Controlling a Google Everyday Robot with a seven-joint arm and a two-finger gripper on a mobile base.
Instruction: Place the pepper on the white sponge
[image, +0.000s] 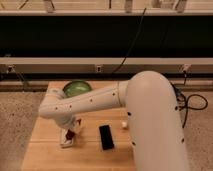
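The white sponge (66, 140) lies on the wooden table (50, 155) at the front left. The dark red pepper (71, 134) shows right over the sponge, at the tip of my arm; I cannot tell if it rests on the sponge or is held just above it. My gripper (72, 127) hangs from the white arm directly over the sponge and pepper, and the arm partly hides it.
A black phone (106, 137) lies right of the sponge. A green bowl (76, 88) stands at the back of the table. A small white object (124, 125) sits by the arm's large white body (155, 125), which covers the table's right side.
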